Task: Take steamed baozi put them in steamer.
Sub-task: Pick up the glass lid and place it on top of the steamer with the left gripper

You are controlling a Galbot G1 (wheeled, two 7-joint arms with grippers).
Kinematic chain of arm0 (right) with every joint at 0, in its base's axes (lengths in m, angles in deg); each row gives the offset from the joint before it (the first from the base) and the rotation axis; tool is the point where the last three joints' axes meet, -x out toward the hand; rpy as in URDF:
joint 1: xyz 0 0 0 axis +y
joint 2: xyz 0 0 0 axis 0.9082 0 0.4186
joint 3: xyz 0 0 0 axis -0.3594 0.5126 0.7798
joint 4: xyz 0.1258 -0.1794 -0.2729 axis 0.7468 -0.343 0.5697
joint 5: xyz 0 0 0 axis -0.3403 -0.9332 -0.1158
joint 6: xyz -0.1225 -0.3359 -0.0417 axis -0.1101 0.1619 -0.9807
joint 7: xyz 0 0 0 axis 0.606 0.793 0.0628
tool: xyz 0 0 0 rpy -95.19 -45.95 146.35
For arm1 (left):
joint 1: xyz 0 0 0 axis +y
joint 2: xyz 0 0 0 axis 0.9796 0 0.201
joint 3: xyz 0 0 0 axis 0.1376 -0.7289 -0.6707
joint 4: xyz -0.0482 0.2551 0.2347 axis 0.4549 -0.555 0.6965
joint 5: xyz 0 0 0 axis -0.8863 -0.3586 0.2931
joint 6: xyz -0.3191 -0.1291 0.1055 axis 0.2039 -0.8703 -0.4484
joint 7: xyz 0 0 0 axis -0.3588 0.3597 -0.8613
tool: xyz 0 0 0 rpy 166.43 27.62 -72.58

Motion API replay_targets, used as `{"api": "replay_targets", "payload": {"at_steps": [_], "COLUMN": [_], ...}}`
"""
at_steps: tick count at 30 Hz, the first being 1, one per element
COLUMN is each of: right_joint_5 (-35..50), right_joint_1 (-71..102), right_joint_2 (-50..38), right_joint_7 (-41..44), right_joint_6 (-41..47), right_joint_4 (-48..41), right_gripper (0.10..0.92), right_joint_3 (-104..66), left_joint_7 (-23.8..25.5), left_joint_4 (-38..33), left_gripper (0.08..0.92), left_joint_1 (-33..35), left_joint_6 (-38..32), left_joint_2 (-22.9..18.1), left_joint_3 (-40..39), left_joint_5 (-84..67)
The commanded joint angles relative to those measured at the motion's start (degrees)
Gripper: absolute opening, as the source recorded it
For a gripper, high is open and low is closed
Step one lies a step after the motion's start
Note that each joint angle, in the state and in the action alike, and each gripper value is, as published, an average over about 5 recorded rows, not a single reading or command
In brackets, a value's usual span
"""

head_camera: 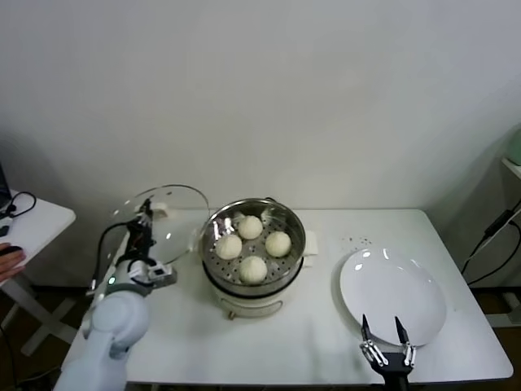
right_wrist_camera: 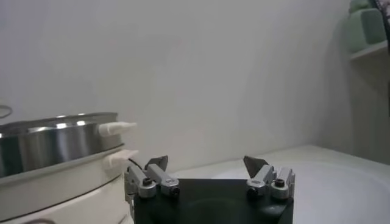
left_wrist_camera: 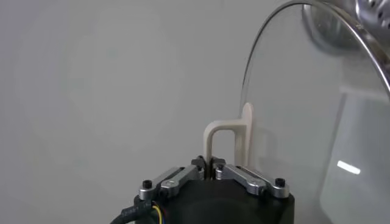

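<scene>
looking from the near edge of the tabletop (head_camera: pixel 269 350), you have the right end effector (head_camera: pixel 384 346) spread wide and holding nothing, poised at the rim of the bare white plate (head_camera: pixel 407 293). further in, the left end effector (head_camera: pixel 146 224) is clamped on the cream handle (left_wrist_camera: pixel 226 137) of the glass lid (head_camera: pixel 175 213), tilted up beside the steamer (head_camera: pixel 248 297). all four steamed baozi (head_camera: pixel 253 269) sit on its perforated floor, so the loading looks done to me; covering the pot likely remains.
</scene>
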Motion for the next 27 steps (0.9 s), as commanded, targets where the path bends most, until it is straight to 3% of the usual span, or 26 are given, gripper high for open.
{"api": "replay_targets", "payload": {"at_steps": [1, 14, 27], "right_joint_5": [-2.28, -3.28, -3.35], "right_joint_1": [0.06, 0.00, -0.04], "right_joint_2": [0.07, 0.00, -0.17], "right_joint_7": [-1.21, -1.96, -2.08], "right_joint_6": [1.20, 1.54, 1.61], "right_joint_4": [-0.06, -0.67, -0.75], "right_gripper": [0.823, 0.823, 0.823], "right_joint_3": [-0.17, -0.43, -0.25], "left_joint_7": [3.65, 4.95, 5.50], "left_joint_4": [-0.84, 1.03, 2.25], "left_gripper": [0.140, 0.140, 0.140], "left_joint_1": [-5.35, -8.21, -6.44], "left_joint_6": [4.80, 6.09, 4.73], "left_joint_2": [-5.36, -11.47, -16.61], "left_joint_3": [-10.94, -17.31, -20.50], "left_joint_5": [5.83, 12.12, 18.46]}}
